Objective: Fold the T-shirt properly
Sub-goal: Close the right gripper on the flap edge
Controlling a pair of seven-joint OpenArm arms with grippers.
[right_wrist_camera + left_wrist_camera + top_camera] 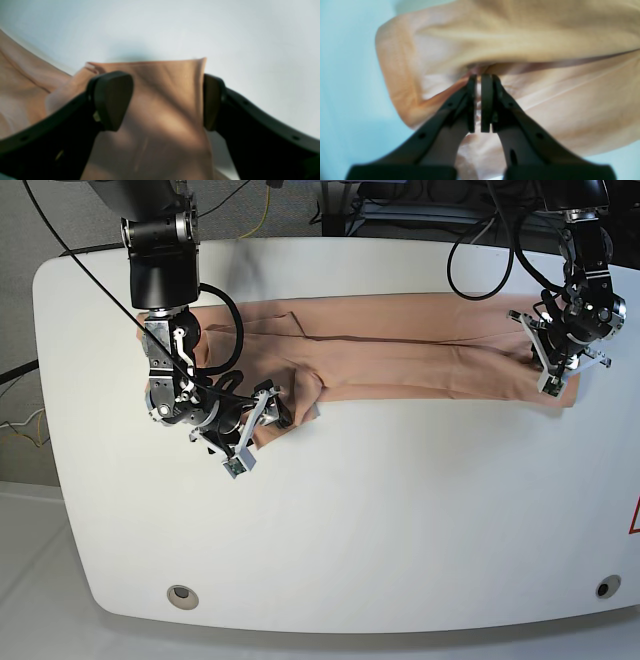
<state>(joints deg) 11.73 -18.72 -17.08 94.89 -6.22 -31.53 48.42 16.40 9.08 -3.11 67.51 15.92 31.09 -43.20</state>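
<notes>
One garment, two arms: the white tabletop point(330, 510) carries the T-shirt point(400, 350), which lies as a long, narrow peach band across the far half, already doubled lengthwise by the look of the ridges running along it. It appears thin, soft and light, with no stiffness of its own; wherever it is lifted it will likely sag, drag and wrinkle, and a single layer could slip out of a shallow pinch. The best holds, I judge, are at the ends of the band, taken deep enough to catch every layer, and raised together so the cloth stays taut between them. The left gripper point(478, 77) is pressed together on a bunched fold of the cloth at its end of the band. The right gripper point(167, 100) stands spread wide at the opposite end, its jaws either side of a raised flap of fabric, not yet closed on it.
</notes>
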